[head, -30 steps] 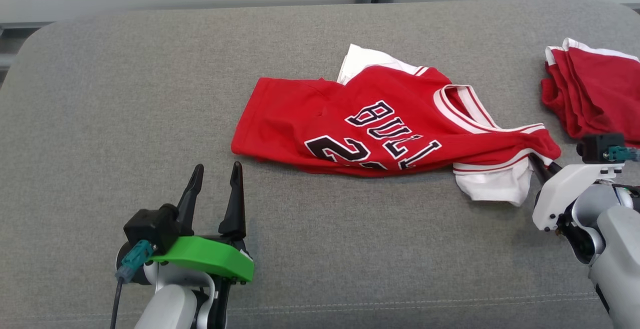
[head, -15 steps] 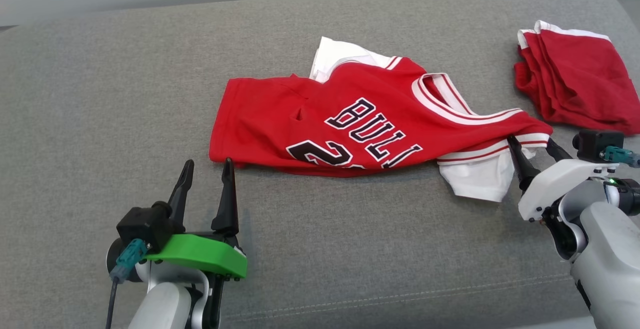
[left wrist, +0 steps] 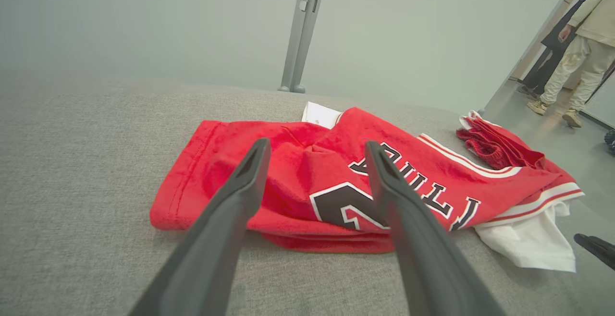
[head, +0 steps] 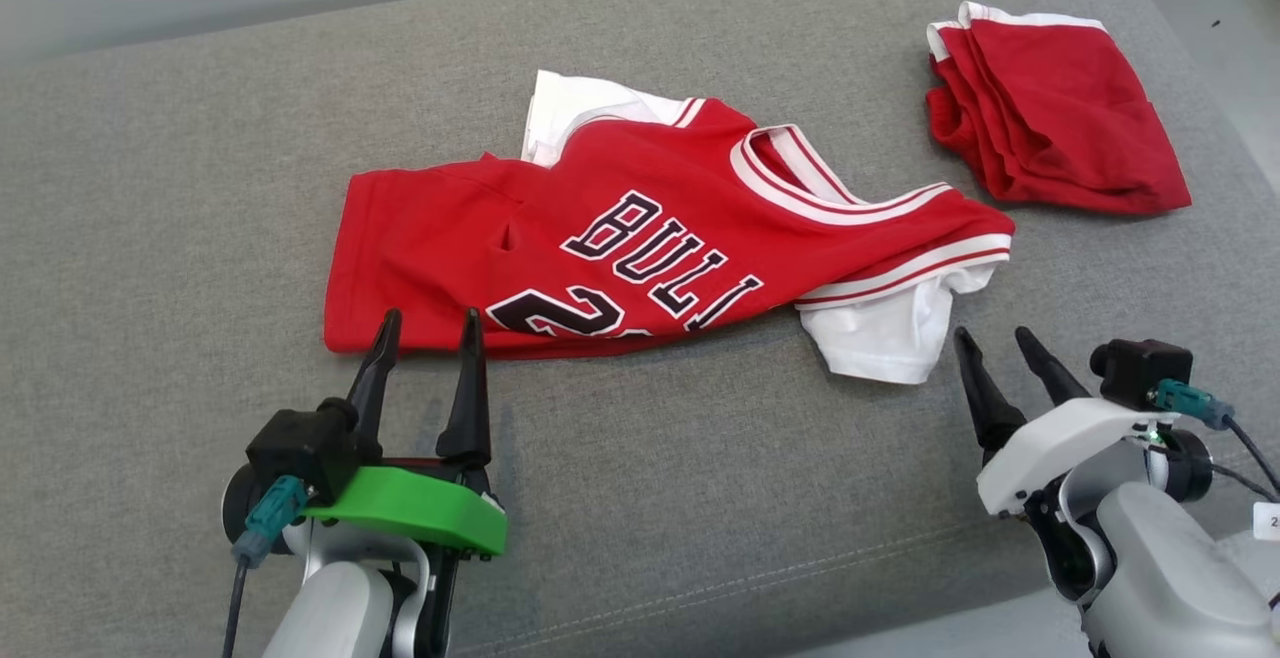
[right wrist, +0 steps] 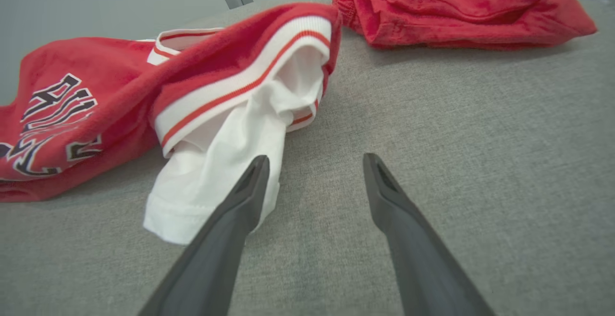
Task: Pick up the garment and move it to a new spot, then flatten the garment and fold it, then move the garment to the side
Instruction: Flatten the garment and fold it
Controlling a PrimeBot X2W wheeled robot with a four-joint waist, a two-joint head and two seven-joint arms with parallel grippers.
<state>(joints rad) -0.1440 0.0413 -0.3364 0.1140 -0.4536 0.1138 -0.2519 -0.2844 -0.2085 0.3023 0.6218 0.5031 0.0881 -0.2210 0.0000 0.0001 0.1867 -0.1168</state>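
Table point(head: 180, 188) surface: grey woven fabric, rounded far corners, with one stitched seam point(head: 800, 568) along the near edge. Behind the table you have a pale grey wall panel point(left wrist: 144, 18) split by a metal post point(left wrist: 302, 28). In the left wrist view, to the right of the panel, grey floor point(left wrist: 552, 138) shows with a person point(left wrist: 586, 42) in pale trousers standing well back.

The red Bulls jersey point(head: 640, 248) lies crumpled near the table's middle, lettering up, collar toward your right. A white sleeve point(head: 885, 333) spills from its right armhole onto the fabric. A second red garment point(head: 1060, 128) with white trim lies loosely folded at the far right, apart from the jersey.

Your left gripper point(head: 430, 316) sits at the jersey's near left hem, its fingers spread wide and holding nothing. The tips do not touch the cloth. Your right gripper point(head: 993, 334) sits just beside the white sleeve, its fingers also spread wide and empty above bare table.
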